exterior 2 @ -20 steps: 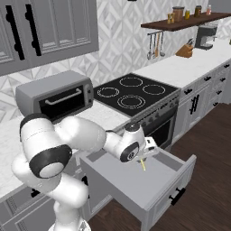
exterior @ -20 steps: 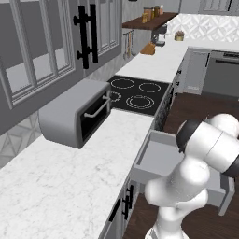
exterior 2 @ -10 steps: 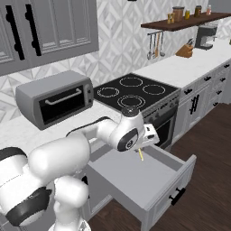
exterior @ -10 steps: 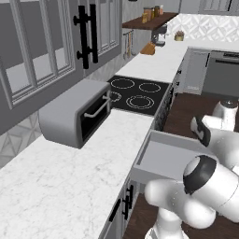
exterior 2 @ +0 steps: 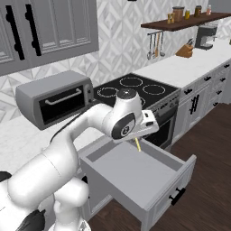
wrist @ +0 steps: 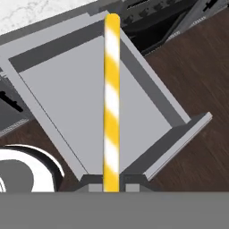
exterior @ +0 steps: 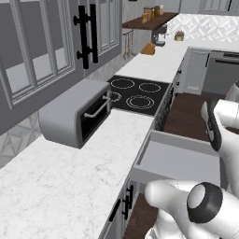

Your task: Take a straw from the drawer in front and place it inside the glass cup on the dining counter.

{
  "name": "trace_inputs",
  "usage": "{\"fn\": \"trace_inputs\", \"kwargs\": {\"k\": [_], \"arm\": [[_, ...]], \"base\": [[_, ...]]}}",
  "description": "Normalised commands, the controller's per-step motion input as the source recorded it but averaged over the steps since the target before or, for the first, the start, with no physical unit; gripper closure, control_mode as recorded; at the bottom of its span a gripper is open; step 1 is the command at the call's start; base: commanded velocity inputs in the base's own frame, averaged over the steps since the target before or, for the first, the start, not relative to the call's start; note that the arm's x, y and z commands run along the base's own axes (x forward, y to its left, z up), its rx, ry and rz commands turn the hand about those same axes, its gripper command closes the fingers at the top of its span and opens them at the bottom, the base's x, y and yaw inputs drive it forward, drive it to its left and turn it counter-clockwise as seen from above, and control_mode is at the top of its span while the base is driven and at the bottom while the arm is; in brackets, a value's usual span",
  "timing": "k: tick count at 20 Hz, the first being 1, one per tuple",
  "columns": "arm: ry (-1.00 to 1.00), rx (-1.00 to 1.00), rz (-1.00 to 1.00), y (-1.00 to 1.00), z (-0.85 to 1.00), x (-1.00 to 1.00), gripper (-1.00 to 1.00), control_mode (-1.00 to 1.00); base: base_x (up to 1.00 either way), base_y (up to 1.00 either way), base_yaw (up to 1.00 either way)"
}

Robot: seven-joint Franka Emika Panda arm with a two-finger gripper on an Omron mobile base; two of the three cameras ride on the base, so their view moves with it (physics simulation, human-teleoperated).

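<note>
My gripper is shut on the lower end of the straw, a thin yellow stick with white stripes that runs straight up the hand view. In the right base view, the gripper hangs over the back of the open drawer and the straw points down out of it, clear of the drawer floor. The drawer is a shallow grey box with a bare floor, pulled out from under the worktop. The glass cup and the dining counter are out of view.
A grey toaster oven stands on the white marble worktop, with a black cooktop beyond it. The drawer's black handle juts over the dark wood floor. Grey cabinets with black handles line the right side.
The arm has swung its elbow down and away from the drawer. The gripper has risen a little, still shut on the straw.
</note>
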Motion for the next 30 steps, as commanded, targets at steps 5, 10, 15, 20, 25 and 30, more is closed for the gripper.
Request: {"fn": "trace_inputs", "kwargs": {"k": [5, 10, 15, 20, 25, 30], "arm": [[-0.01, -0.02, 0.00, 0.29, 0.26, -0.33, 1.00, -1.00], [-0.04, -0.03, 0.01, 0.27, 0.00, -0.21, 1.00, -1.00], [0.03, -0.11, 0.05, 0.27, -0.08, 0.00, 1.00, -1.00], [-0.08, -0.03, -0.03, 0.03, 0.00, -0.39, 1.00, -1.00], [-0.05, 0.00, -0.03, 0.00, -0.02, -0.17, 1.00, 1.00], [0.00, 0.00, 0.00, 0.00, 0.00, 0.00, 1.00, 1.00]], "base": [[0.00, 0.00, 0.00], [0.00, 0.00, 0.00], [0.00, 0.00, 0.00], [0.00, 0.00, 0.00], [-0.80, 0.00, -0.16], [-0.92, -0.16, -0.24]]}}
